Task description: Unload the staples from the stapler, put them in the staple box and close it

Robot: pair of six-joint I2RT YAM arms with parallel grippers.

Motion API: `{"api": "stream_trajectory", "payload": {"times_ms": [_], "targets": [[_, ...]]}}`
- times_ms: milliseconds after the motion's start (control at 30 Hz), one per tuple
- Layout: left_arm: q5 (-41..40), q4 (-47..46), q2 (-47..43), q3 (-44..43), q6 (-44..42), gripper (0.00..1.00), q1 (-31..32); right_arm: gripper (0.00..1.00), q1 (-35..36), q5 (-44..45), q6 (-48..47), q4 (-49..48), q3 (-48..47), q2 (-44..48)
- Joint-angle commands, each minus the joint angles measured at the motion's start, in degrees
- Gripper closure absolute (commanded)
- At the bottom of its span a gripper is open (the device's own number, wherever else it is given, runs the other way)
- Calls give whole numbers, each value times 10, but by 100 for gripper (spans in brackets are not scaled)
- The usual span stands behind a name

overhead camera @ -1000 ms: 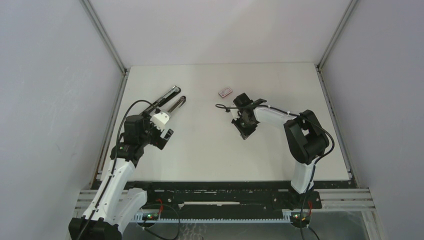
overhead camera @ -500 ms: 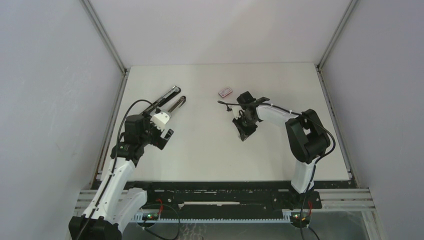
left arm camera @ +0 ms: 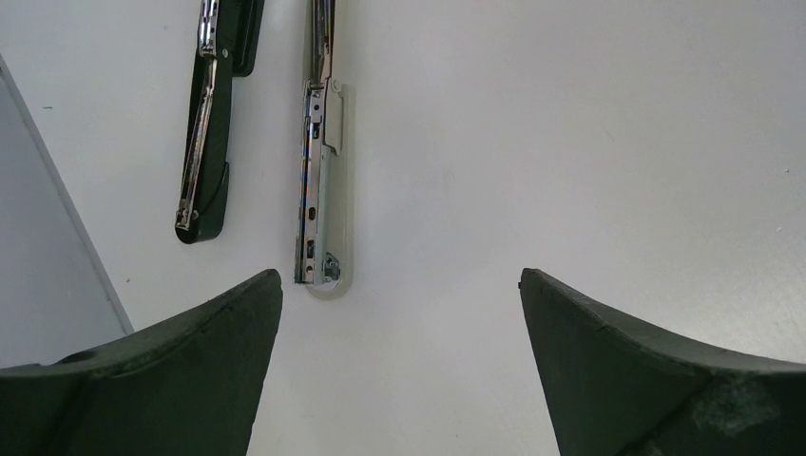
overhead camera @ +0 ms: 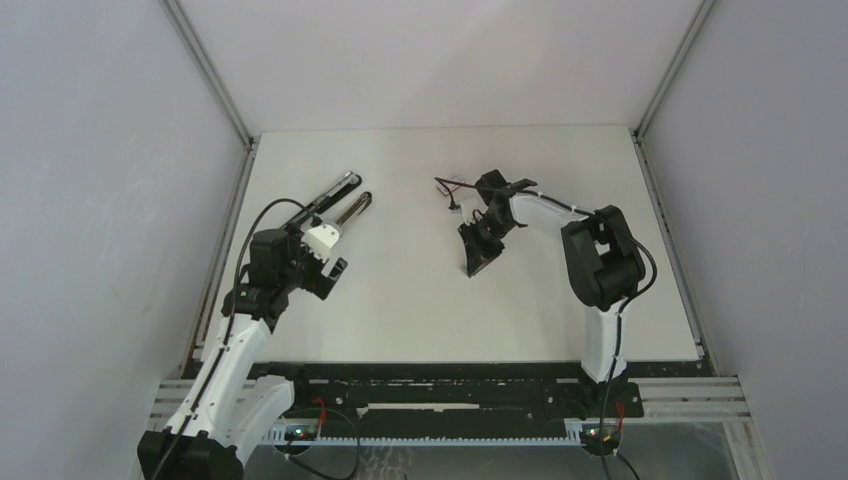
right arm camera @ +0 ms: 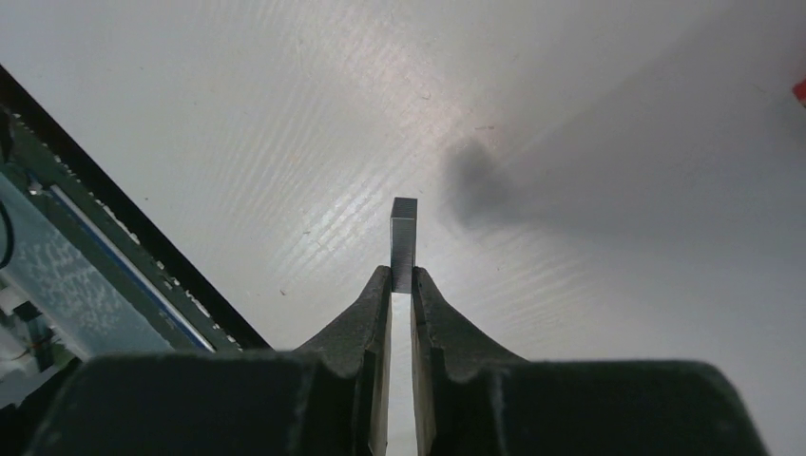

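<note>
Silver-grey staples (right arm camera: 403, 233) held by one end, well right of the staplers (overhead camera: 337, 204).

Top view: two staplers lie open on the desk (overhead camera: 400, 310), side by side; the staples are too small to show here. Left wrist view: the left gripper (left arm camera: 399, 280) has its fingers (left arm camera: 190, 361) spread wide and empty just short of the staplers. Their silver magazine channels (left arm camera: 318, 190), the only containers here, show no staples for certain. Right wrist view: the right gripper (right arm camera: 401, 277) pinches only the lower end of the staples, seemingly off the desk. So thin a hold could let them pivot, slip or snap apart, and no receptacle shows beneath.
</note>
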State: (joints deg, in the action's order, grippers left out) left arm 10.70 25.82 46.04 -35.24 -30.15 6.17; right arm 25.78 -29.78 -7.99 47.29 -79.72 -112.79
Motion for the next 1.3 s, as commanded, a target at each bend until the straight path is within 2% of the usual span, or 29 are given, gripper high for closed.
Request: {"api": "stream_trajectory", "payload": {"times_ms": [0, 400, 1267], "targets": [[0, -15, 0, 8, -7, 0, -3, 92, -10, -82, -1, 21, -42, -26], [1, -15, 0, 8, -8, 0, -3, 93, -14, -148, 6, 33, -80, -84], [-1, -15, -7, 9, -7, 0, -3, 92, -29, -125, 24, 20, -69, -119]]}}
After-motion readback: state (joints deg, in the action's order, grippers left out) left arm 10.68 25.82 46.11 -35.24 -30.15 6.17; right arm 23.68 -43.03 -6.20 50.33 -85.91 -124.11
